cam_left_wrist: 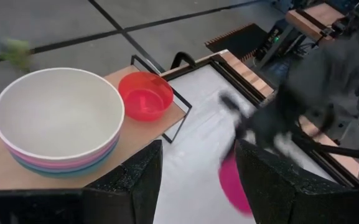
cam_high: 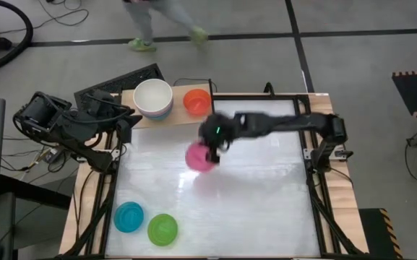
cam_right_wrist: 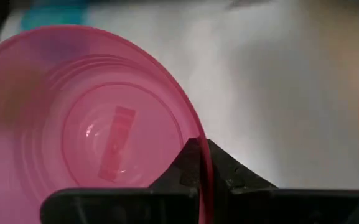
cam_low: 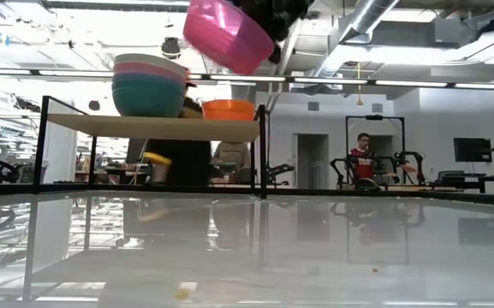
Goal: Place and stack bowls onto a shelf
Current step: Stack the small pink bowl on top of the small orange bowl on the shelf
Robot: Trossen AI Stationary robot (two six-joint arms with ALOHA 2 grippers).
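Note:
My right gripper is shut on a magenta bowl, which it carries high above the table's middle; in the low view the magenta bowl is tilted, above the shelf's right end. The shelf stands at the table's far left. It bears a stack of bowls topped by a cream-white one and a single red bowl. My left gripper is open and waits beside the shelf's left end, touching nothing. A cyan bowl and a lime bowl sit on the table's near left. My right gripper holds the magenta bowl by its rim, with one finger inside the bowl and one outside the wall. The bowl is lifted clear of the table and hangs tilted, its opening facing the wrist camera.
The white tabletop is ringed by a black frame with a wooden border. In the left wrist view the stack and the red bowl fill the board's left and middle. A person walks on the floor beyond the far edge.

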